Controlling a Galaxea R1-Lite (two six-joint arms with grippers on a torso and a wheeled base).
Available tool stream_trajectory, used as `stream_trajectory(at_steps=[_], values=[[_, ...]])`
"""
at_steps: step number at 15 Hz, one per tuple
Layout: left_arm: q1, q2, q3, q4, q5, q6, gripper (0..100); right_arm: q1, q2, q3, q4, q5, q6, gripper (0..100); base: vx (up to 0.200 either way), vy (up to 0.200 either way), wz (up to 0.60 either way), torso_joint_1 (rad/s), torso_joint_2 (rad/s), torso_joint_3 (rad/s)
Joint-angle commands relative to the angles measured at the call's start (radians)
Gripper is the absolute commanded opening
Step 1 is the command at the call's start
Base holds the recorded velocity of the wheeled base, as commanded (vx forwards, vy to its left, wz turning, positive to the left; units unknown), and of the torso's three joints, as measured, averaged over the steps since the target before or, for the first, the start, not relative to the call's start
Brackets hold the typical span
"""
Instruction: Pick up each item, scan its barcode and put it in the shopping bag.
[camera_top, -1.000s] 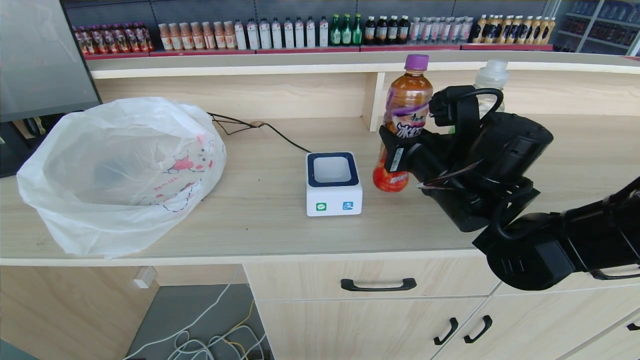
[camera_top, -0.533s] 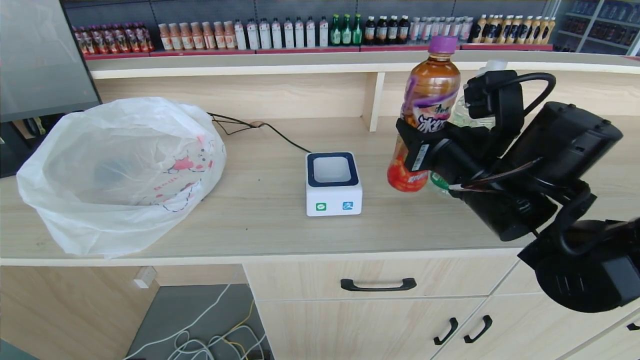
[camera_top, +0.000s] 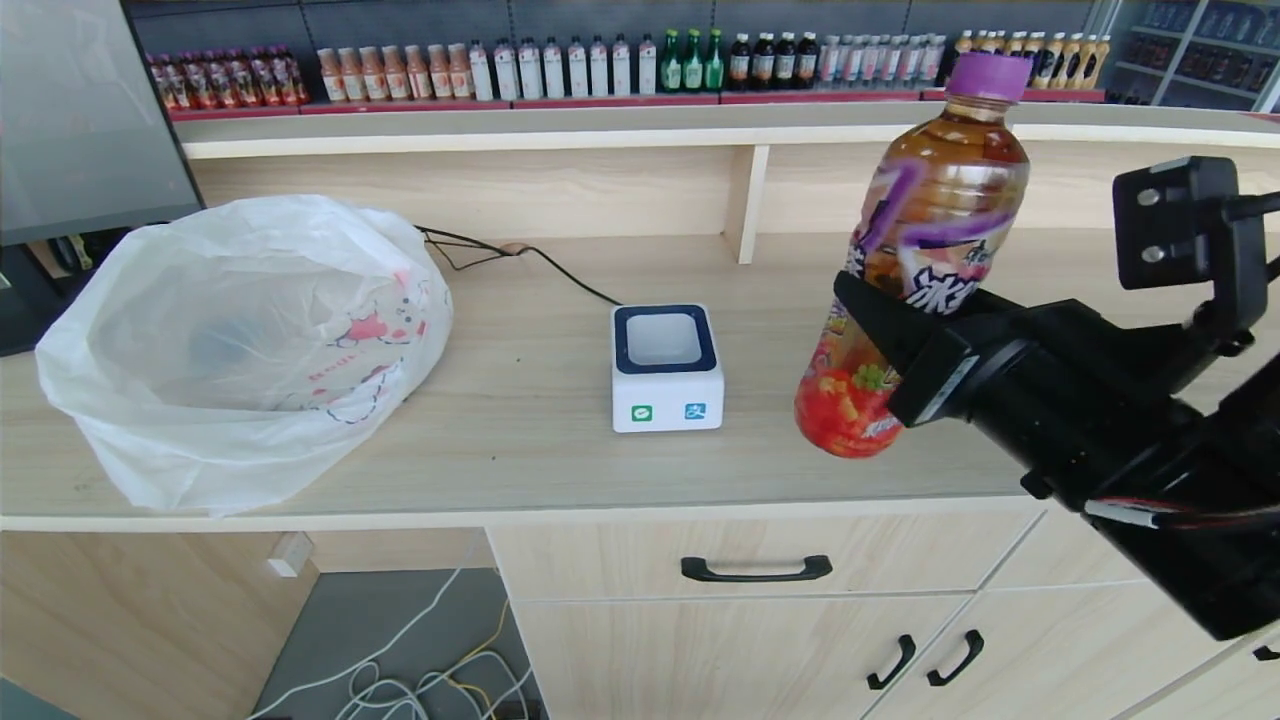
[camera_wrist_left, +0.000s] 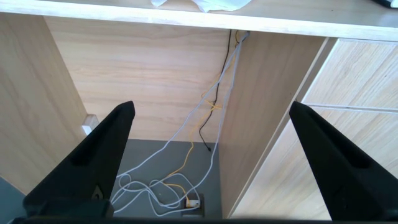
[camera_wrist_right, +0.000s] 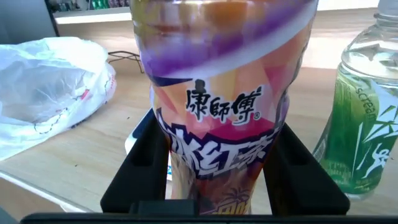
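Purple-capped, red-labelled amber bottle (camera_top: 940, 190) — translucent white bag (camera_top: 240, 340), seemingly pink-printed; white-and-navy scanner (camera_top: 667, 385).

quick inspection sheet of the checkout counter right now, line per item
surface: light wooden counter
job's things: tea bottle roughly upright in the right claw, off the counter, right of the scanner; shopping bag open at the left; green-labelled bottle standing near the held one
clutter: nothing seen
claws: right claw shut on the tea bottle; left claw open and empty, below counter level
cables: black cable from the scanner to the back; loose cables on the floor under the counter
surroundings: drink shelves behind; drawers below
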Motion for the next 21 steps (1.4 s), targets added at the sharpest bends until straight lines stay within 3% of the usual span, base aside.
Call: stream_trajectory(at_steps=[1,3,10,14,16,18,20,21], values=[[0.000,0.000,0.000,0.000,0.000,0.000,100,0.011,-0.136,0.124,0.001,0.000,0.020,0,0.000,0.000,0.00,0.000,0.00,0.000],[0.000,0.000,0.000,0.000,0.000,0.000,100,0.011,-0.230,0.241,0.006,0.000,0.022,0,0.000,0.000,0.00,0.000,0.00,0.000],[0.000,0.000,0.000,0.000,0.000,0.000,100,0.035,-0.353,0.255,0.010,0.026,0.016,0,0.000,0.000,0.00,0.000,0.00,0.000],[0.000,0.000,0.000,0.000,0.000,0.000,100,0.054,-0.388,0.288,0.012,0.204,0.004,0,0.000,0.000,0.00,0.000,0.00,0.000],[0.000,0.000,0.000,0.000,0.000,0.000,100,0.071,-0.374,0.293,0.012,0.270,-0.078,0,0.000,0.000,0.00,0.000,0.00,0.000],[0.000,0.000,0.000,0.000,0.000,0.000,100,0.124,-0.365,0.310,0.012,0.270,-0.184,0,0.000,0.000,0.00,0.000,0.00,0.000],[0.000,0.000,0.000,0.000,0.000,0.000,100,0.153,-0.350,0.291,0.010,0.273,-0.365,0,0.000,0.000,0.00,0.000,0.00,0.000],[0.000,0.000,0.000,0.000,0.000,0.000,100,0.213,-0.347,0.288,0.010,0.270,-0.441,0,0.000,0.000,0.00,0.000,0.00,0.000]])
